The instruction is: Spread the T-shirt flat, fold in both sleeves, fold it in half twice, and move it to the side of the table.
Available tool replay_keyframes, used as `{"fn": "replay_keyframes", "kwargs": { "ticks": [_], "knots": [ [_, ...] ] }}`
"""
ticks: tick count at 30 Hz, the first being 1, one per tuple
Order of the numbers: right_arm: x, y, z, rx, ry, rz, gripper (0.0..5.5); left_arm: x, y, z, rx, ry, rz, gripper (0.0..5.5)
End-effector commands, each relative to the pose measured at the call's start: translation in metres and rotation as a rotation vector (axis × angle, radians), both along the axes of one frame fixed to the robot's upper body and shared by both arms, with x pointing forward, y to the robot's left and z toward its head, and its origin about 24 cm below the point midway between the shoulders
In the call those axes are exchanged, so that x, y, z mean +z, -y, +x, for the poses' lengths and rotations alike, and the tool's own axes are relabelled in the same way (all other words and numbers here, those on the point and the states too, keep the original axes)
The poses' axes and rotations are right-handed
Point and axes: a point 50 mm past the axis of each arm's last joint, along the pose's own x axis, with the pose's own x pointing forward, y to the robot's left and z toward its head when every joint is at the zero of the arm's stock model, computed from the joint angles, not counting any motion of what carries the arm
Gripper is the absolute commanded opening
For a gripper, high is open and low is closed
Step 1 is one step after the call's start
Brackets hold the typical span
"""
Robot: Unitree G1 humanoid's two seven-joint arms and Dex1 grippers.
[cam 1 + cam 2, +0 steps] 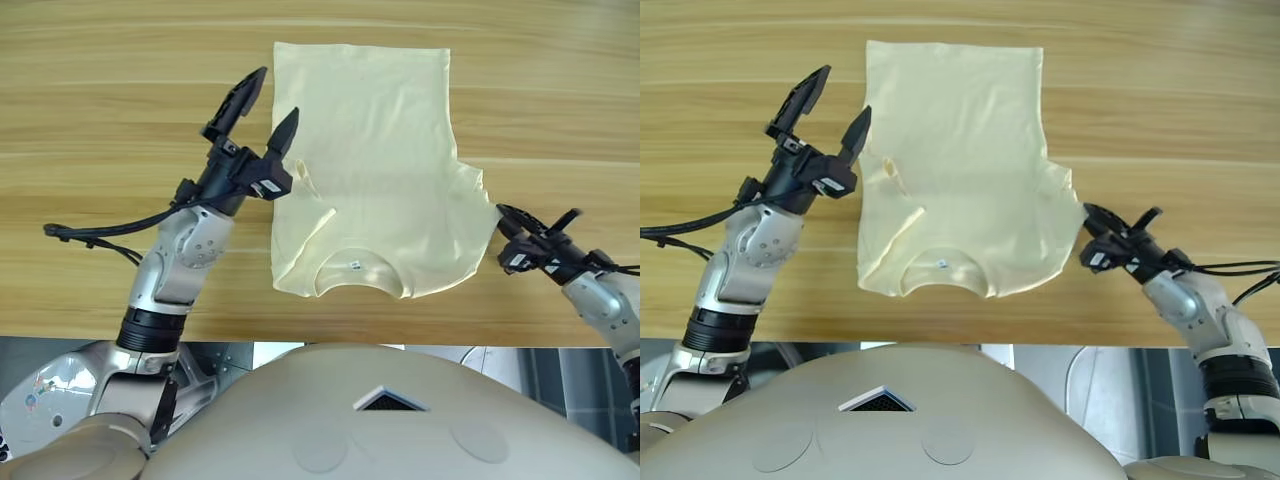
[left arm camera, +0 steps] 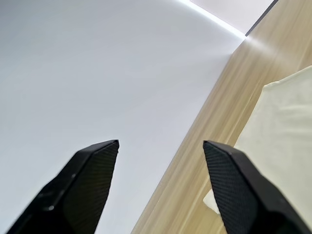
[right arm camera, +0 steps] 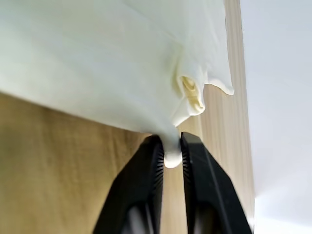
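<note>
As far as I could count, there was just one T-shirt (image 1: 375, 170) lying mid-desk (image 1: 120, 100), collar at 6 o'clock. There were two hands. The left hand (image 1: 278, 92), at the shirt's 9 o'clock, was spread wide and held nothing. The right hand (image 3: 169, 148), around 4 o'clock, was pinching the sleeve (image 1: 478, 190) edge.

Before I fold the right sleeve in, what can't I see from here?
- How much of the right sleeve the right claw holds: right wrist view, hidden between its fingers.
- Most of the T-shirt: left wrist view, cut off by the edge.
- Neck label print: head views, too small.
</note>
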Motion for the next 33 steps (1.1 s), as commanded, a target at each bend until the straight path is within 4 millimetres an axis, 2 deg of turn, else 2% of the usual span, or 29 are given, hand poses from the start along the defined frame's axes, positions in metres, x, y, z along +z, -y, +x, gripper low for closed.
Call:
{"fn": "replay_keyframes", "kwargs": {
  "ticks": [1, 10, 13, 16, 20, 26, 33],
  "knots": [
    [-0.020, 0.006, -0.016, -0.025, -0.118, -0.047, 0.04, 0.000, 0.001, -0.002, -0.009, -0.007, 0.004, 3.24],
    [-0.017, 0.005, -0.019, -0.030, -0.106, -0.028, 0.02, -0.001, 0.001, -0.003, -0.008, -0.010, 0.006, 3.24],
    [-0.013, -0.005, -0.023, 0.007, -0.110, 0.034, 0.02, -0.004, 0.000, -0.003, -0.008, -0.021, 0.021, 3.24],
    [0.001, -0.017, -0.023, 0.024, -0.068, 0.159, 0.02, -0.005, -0.001, -0.003, -0.005, -0.027, 0.027, 3.24],
    [0.010, -0.016, -0.013, -0.026, -0.001, 0.212, 0.02, -0.005, 0.000, -0.002, -0.008, -0.027, 0.027, 3.24],
    [0.016, -0.039, 0.011, -0.028, 0.099, 0.322, 0.02, -0.006, 0.001, -0.002, -0.013, -0.033, 0.024, 3.24],
    [0.016, -0.057, 0.021, 0.022, 0.112, 0.339, 0.02, -0.008, 0.002, -0.003, -0.015, -0.040, 0.019, 3.24]
  ]
}}
